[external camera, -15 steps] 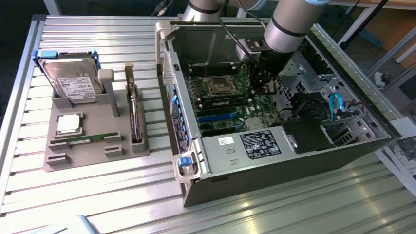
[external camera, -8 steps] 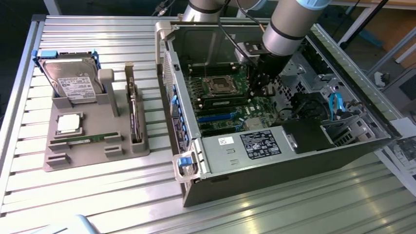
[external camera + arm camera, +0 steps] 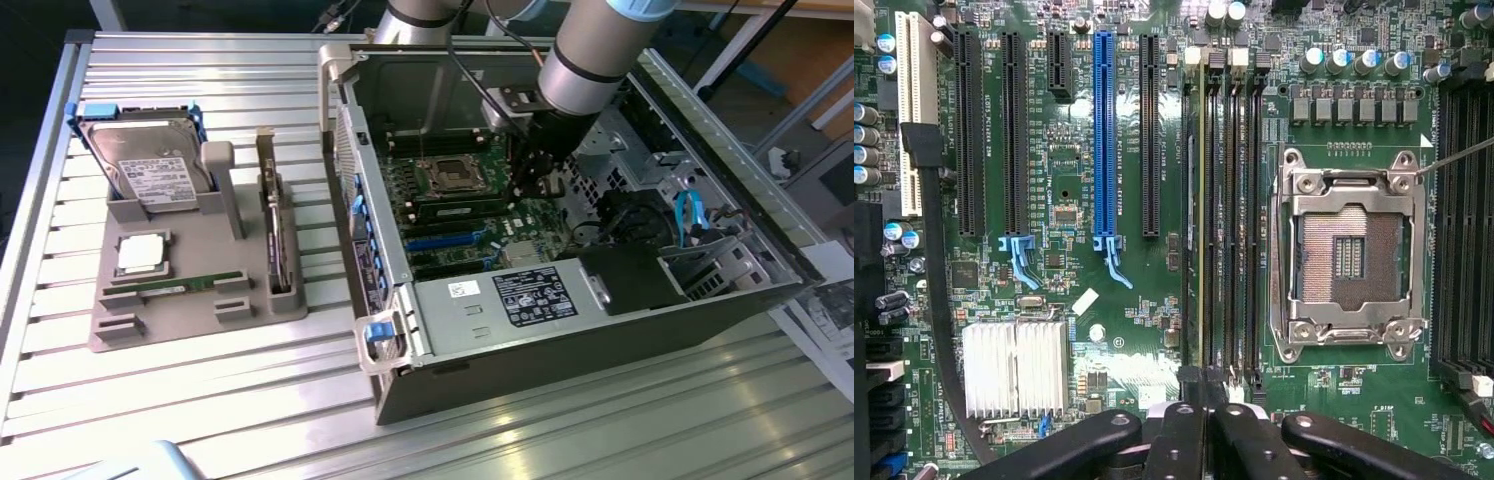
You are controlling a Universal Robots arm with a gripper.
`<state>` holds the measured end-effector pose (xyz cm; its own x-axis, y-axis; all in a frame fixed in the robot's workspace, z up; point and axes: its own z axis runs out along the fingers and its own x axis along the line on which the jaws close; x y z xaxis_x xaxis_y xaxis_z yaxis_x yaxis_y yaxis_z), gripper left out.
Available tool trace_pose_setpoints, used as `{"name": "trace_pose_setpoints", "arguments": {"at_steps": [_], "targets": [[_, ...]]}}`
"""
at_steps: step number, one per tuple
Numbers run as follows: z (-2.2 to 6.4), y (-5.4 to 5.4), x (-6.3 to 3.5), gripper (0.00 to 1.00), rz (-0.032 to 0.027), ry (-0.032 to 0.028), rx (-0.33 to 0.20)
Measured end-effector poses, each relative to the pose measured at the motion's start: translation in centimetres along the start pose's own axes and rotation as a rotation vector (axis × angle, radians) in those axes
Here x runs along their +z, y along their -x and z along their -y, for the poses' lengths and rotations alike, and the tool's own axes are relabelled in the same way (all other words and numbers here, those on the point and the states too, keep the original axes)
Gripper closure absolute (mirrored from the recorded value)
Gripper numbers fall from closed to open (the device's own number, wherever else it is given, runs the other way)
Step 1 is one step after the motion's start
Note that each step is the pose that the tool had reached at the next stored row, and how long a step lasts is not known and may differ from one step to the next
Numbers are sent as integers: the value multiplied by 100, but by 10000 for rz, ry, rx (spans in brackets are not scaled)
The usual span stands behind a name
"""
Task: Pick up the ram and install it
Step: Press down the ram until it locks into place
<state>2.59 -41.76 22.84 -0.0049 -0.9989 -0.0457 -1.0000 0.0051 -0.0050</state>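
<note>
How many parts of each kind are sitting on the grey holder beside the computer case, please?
Hard drive: 1
Processor chip: 1
Ram stick: 1
Expansion card: 1
Total: 4

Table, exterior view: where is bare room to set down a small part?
Free: the wide stretch of table along the picture's lower edge, bordered by the grey tray and the computer case; also the narrow strip between those two. Crowded: the tray's slots and the case's inside, where the arm reaches over the motherboard.
</note>
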Motion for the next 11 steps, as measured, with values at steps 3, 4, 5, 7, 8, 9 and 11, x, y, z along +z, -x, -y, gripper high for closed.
{"name": "trace_pose_setpoints", "arguments": {"at_steps": [3, 4, 5, 7, 8, 9, 11], "targets": [[0, 1, 2, 90, 6, -2, 0], [0, 1, -4, 90, 6, -2, 0], [1, 4, -25, 90, 24, -7, 1], [1, 6, -111, 90, 7, -2, 0], [1, 7, -132, 90, 4, -2, 0], [1, 7, -144, 90, 6, -2, 0], [1, 8, -158, 90, 8, -2, 0]]}}
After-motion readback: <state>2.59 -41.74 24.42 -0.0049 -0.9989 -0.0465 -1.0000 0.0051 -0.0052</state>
